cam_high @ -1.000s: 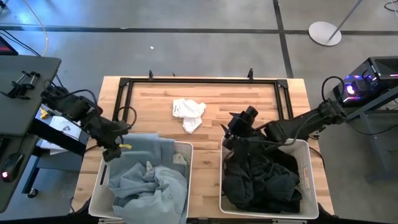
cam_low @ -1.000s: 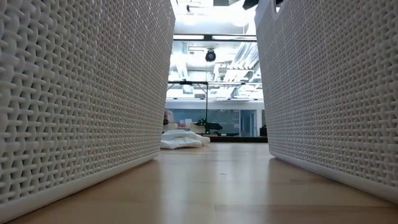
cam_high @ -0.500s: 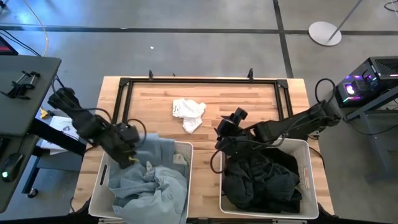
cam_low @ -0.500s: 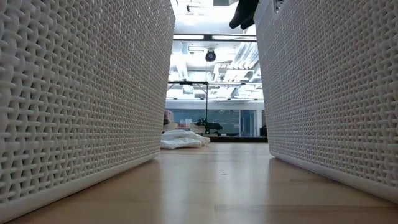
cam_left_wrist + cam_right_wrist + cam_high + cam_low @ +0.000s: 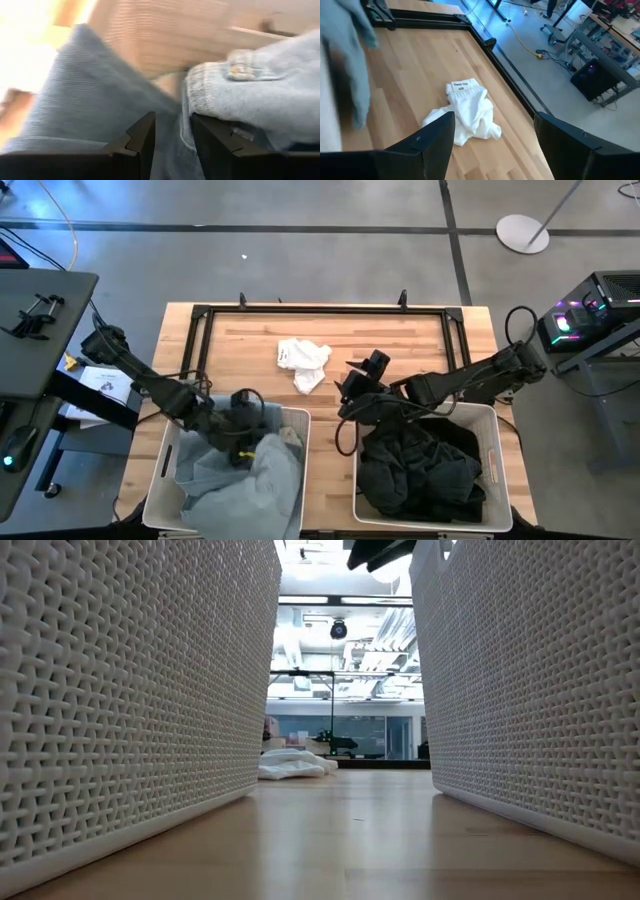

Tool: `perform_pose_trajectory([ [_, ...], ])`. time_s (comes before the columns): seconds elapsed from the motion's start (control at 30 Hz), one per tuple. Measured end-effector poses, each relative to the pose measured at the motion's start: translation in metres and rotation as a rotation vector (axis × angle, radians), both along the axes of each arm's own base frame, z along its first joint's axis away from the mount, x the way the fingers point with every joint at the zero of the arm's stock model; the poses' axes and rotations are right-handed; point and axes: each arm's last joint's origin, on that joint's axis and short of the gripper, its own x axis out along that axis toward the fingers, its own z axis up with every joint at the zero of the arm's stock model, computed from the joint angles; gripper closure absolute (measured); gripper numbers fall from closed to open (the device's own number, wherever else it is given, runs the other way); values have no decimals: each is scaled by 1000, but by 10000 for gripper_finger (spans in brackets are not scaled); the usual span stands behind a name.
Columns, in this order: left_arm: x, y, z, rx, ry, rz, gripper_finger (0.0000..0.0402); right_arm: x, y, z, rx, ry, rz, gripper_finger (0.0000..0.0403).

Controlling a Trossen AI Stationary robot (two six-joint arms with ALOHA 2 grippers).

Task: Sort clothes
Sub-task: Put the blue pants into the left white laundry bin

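Garment [image 5: 303, 364], white and crumpled, lies on the table beyond the left basket [image 5: 160, 485]; soft, best pinched at a raised fold. Right gripper [image 5: 352, 392] wide open, empty; left gripper [image 5: 243, 442] nearly closed on blue-grey fabric [image 5: 255, 480].

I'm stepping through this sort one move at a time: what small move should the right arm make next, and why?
Probably ease the right pincer forward and down toward the white garment. Its fingers are open and empty, the garment is the only piece loose on the table, and it lies just ahead in the right wrist view. The left pincer is busy over the left basket.
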Motion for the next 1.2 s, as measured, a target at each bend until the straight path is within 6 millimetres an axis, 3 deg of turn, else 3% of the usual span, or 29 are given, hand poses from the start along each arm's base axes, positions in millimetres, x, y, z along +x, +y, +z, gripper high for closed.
perform_pose_trajectory([
  [0.23,4,-2,-7,119,-83,70,295,0,2,-1,3,4,7,144],
  [0.43,4,-16,25,192,-228,-4,355,2,4,-5,-4,23,16,144],
  [0.63,-16,-9,60,358,-121,-55,398,3,4,-7,-19,49,34,144],
  [0.77,-26,-2,69,363,-32,-71,377,3,4,-7,-17,50,37,144],
  [0.93,-36,-2,59,159,194,-59,318,3,4,-7,-21,55,40,144],
  [1.07,-45,-4,48,-23,415,145,275,3,3,-7,-41,58,23,144],
  [1.2,-53,-8,38,-114,477,426,237,3,2,-7,-50,61,16,144],
])
